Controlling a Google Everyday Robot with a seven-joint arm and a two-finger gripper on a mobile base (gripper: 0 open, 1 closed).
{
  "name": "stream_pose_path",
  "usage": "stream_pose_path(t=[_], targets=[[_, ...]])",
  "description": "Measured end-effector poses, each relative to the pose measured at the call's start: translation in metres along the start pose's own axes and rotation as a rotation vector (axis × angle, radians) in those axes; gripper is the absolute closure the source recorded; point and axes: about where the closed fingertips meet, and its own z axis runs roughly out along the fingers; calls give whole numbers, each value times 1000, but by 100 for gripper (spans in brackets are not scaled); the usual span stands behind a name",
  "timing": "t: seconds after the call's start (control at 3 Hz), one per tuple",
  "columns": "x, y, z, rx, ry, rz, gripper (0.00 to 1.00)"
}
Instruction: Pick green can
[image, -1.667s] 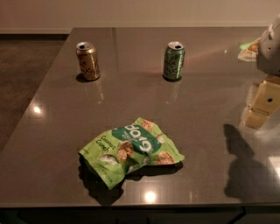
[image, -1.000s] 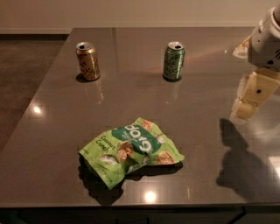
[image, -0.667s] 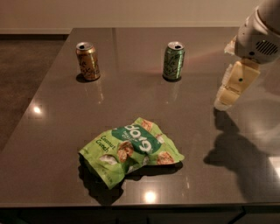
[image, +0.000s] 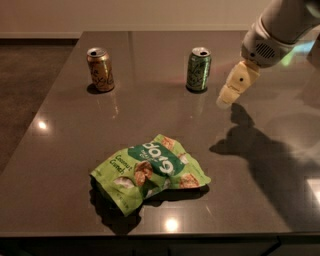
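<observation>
- Far left, toward the back of the dark glossy surface (image: 55, 150), there's an orange-gold can (image: 100, 69) standing upright. It's not the target, and it's well apart from everything else, so I don't see it getting in the way.
- Front and centre-ish is a crumpled lime-green snack bag (image: 150, 172) lying flat, well in front of both cans. It's also out of the path as far as I can judge.
- The green can (image: 198, 69) stands upright at the back, right of the middle, with its silver top showing. Nothing is touching it.
- Just right of it is the gripper (image: 223, 100), angled down and to the left. It hangs above the surface, near the can but clearly apart from it. Honestly I can't tell from this angle whether it's spread or pinched together.
- Above that, the white arm (image: 280, 30) comes in from the top right corner and throws a big shadow (image: 260, 150) on the surface.
- Where I think it could go sideways:
  - The gripper is tilted and coming in from the side, so a glancing touch on the can wall could tip it or skid it across that slick top.
  - If the gap turns out too narrow for the can, it'd just shove it away.
  - Closing too high near the rim could let a slim can slip out.
</observation>
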Motion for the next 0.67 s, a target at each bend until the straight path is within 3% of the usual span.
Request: stream_pose_path(t=[0.67], targets=[[-41,-47,42,33,-82,114,0]])
